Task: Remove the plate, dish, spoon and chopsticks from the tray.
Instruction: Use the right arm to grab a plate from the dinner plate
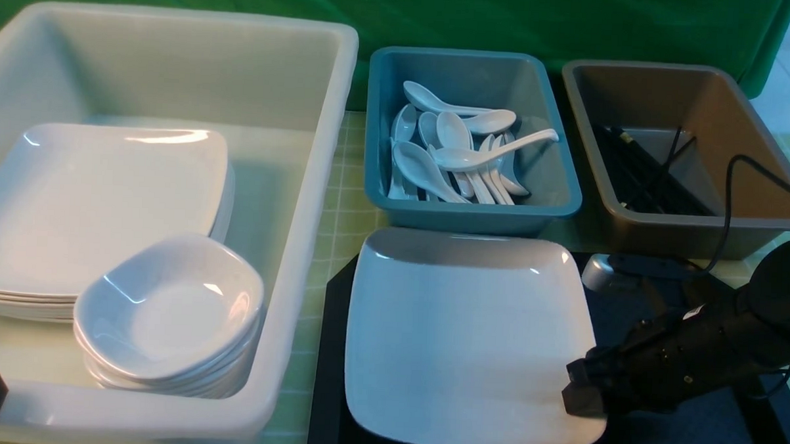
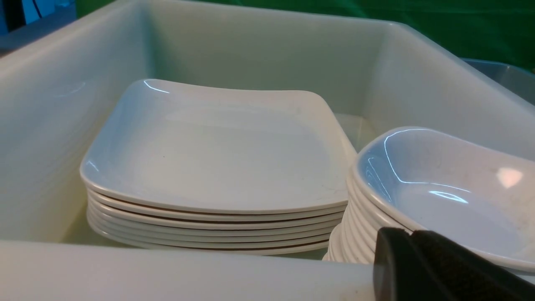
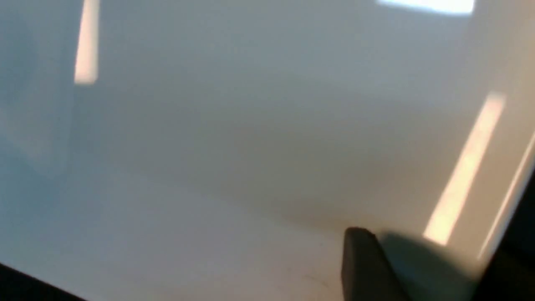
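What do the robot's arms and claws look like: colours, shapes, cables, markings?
The right arm is black and blocky, with a round joint housing, a small white label and a thin black cable. The right claw and left claw are also black.

Robot test bench set up as a dish-sorting station.
A green backdrop (image 1: 507,15) and gridded mat (image 1: 343,207) frame a white tub (image 1: 304,179) of stacked plates (image 1: 93,205) and bowls (image 1: 168,306), a teal bin (image 1: 384,149) of spoons (image 1: 463,158), a brown bin (image 1: 721,115) of chopsticks (image 1: 639,178), and a robot arm (image 1: 693,351).
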`<act>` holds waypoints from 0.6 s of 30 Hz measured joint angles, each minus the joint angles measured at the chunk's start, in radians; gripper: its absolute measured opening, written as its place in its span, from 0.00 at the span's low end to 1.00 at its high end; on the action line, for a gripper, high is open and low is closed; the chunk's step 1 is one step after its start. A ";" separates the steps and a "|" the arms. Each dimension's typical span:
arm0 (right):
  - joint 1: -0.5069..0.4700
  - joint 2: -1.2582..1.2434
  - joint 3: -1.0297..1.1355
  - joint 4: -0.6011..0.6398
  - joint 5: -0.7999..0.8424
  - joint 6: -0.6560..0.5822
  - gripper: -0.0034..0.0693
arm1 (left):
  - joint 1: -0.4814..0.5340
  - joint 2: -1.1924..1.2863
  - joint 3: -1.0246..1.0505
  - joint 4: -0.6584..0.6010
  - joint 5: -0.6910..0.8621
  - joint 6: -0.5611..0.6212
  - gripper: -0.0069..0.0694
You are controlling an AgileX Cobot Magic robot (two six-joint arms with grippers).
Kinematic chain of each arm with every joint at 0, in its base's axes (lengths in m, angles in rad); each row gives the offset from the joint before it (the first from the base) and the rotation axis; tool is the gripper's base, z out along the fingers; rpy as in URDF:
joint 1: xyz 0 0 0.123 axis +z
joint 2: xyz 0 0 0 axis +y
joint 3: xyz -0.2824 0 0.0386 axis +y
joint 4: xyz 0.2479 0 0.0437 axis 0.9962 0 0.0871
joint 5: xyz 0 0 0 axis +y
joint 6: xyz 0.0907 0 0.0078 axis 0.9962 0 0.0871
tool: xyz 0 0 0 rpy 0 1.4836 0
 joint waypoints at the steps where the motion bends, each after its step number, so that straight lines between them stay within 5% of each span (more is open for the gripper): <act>1: 0.000 0.000 0.000 0.005 -0.006 0.001 0.34 | 0.000 0.000 0.000 0.000 0.000 0.000 0.12; 3: 0.002 0.001 0.000 0.027 -0.018 -0.001 0.25 | 0.000 0.000 0.000 0.000 0.000 0.000 0.13; 18: 0.007 -0.231 0.011 -0.175 0.128 0.016 0.16 | 0.000 0.000 0.000 0.001 0.000 -0.002 0.15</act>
